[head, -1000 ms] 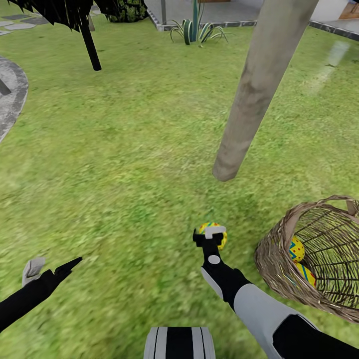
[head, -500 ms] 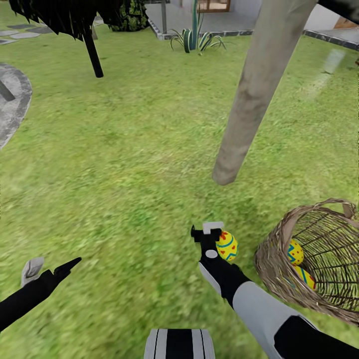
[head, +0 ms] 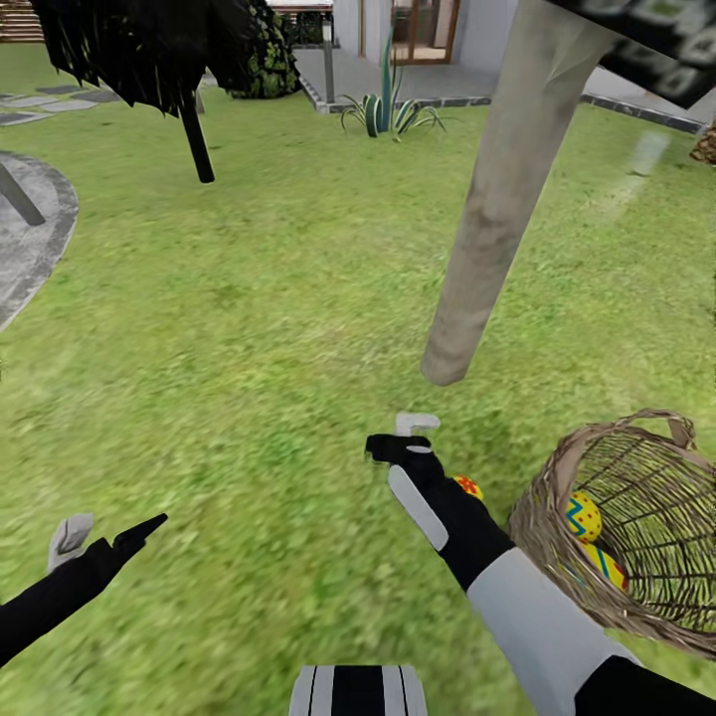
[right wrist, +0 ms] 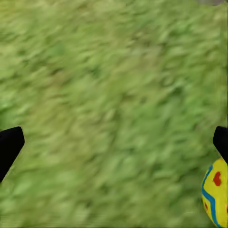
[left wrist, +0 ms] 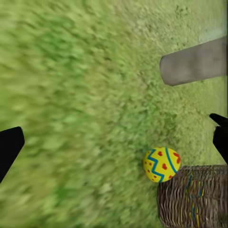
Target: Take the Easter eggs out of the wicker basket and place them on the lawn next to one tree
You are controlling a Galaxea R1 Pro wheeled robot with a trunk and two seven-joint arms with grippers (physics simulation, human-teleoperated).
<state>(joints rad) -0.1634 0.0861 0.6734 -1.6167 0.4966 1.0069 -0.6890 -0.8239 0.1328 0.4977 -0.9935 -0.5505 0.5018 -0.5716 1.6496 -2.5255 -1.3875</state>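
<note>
A: Nearest in the head view, what are the fingers doing?

B: The left gripper (head: 104, 535) hangs at 8 o'clock, fingers apart, holding nothing. The right gripper (head: 403, 436) sits near centre with its fingers spread and nothing between them; the right wrist view confirms only grass between the dark tips.

A: And the released egg?

B: Its arm hides most of it from the head; a sliver of the egg on the grass (head: 468, 486) shows at 5 o'clock of the gripper. The left wrist view shows it whole (left wrist: 162, 164), lying on the lawn (head: 249, 328) just beside the wicker basket (head: 557, 557).

A: The others?

B: The two eggs in the basket (head: 583, 516) are visible from the head.

A: Farther out?

B: The tree (head: 497, 209) trunk stands at 12 o'clock of the right gripper, near the freed egg.
</note>
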